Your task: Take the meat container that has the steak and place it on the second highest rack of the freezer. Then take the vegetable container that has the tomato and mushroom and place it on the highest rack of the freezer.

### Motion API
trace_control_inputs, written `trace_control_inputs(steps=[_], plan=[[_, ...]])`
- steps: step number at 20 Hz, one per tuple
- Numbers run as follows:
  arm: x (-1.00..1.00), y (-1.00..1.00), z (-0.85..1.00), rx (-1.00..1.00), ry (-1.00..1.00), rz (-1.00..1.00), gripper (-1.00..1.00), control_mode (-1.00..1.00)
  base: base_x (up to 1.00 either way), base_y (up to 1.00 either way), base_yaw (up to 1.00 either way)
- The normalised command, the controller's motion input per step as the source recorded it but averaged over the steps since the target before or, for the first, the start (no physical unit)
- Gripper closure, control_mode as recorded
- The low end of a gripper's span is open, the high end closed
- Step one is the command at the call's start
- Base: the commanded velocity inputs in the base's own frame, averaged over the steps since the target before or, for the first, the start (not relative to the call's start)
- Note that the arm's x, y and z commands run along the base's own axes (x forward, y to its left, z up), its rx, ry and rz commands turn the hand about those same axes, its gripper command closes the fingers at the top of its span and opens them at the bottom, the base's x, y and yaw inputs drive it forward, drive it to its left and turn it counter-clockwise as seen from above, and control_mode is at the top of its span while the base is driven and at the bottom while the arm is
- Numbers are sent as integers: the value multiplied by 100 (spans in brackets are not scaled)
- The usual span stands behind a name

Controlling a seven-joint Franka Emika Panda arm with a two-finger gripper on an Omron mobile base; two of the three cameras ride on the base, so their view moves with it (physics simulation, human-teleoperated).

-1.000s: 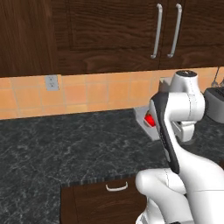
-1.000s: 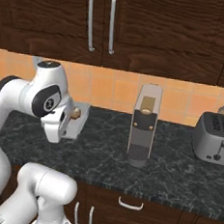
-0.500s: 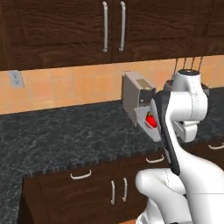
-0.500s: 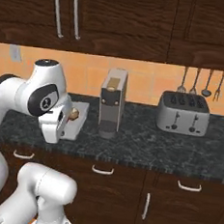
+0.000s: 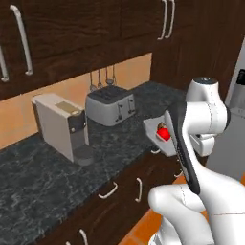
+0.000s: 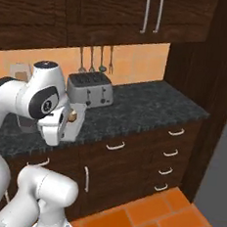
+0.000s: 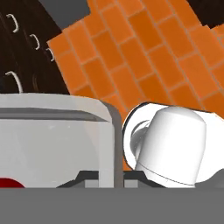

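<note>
One vegetable container (image 5: 159, 134) with the tomato (image 5: 163, 133) hung off the surface (image 5: 57, 177), pinched in my tool (image 5: 189, 139). I judged this the second step, carrying it; next I needed to reach the freezer (image 5: 234, 119) and its highest rack.

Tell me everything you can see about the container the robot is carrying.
The container is a shallow, pale grey-white tray with low, translucent-looking walls, held roughly level at the arm's wrist, above the counter's front edge and touching no surface. A red tomato sits inside; from the right side a small tan mushroom shows at its rim. In the hand view its pale grey wall sits between the gripper's fingers. The gripper is shut on it.
</note>
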Motion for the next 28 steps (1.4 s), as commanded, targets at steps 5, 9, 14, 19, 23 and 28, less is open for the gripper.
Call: trace_control_inputs(steps=[5, 9, 14, 19, 23, 28], plan=[[0, 0, 0, 0, 0, 0, 100, 100, 0, -6, -91], [0, 0, 0, 0, 0, 0, 100, 100, 5, -21, -84], [0, 0, 0, 0, 0, 0, 100, 100, 31, -53, -66], [0, 0, 0, 0, 0, 0, 100, 100, 32, -64, -19], [0, 0, 0, 0, 0, 0, 100, 100, 61, -36, 0], [0, 0, 0, 0, 0, 0, 100, 100, 73, -39, -7]])
